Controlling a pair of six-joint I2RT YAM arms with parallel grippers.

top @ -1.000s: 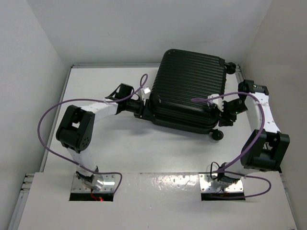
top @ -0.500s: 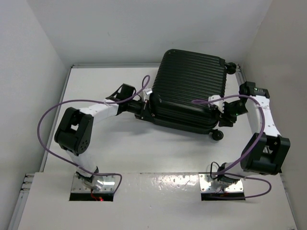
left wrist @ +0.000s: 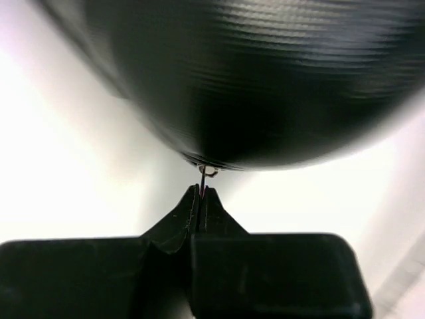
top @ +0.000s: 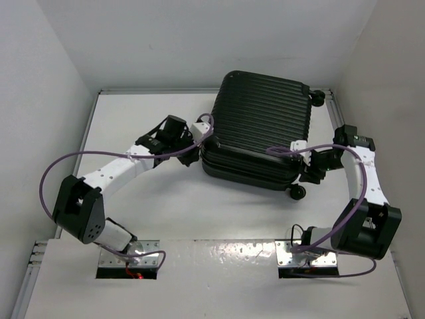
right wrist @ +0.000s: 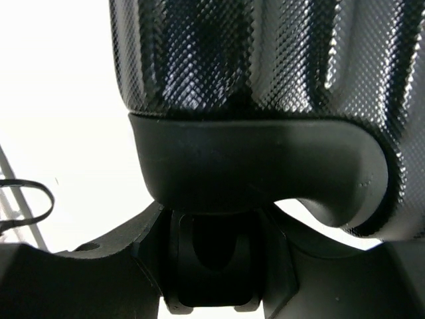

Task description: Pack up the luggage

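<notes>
Luggage [top: 259,126] laid flat on table [top: 166,199] | left gripper [left wrist: 201,193] pinched on zipper pull [left wrist: 202,177] | right gripper [right wrist: 216,229] clamped around wheel [right wrist: 212,260]

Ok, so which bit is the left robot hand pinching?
Find the big black ribbed suitcase on the white table. On its left edge, the left gripper is shut on a thin metal pull. It's the only shiny, tiny piece there.

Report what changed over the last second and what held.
The left gripper closed on the zipper pull and moved farther back along the left edge of the black suitcase, which shifted slightly. The right gripper stayed clamped on a caster wheel.
</notes>
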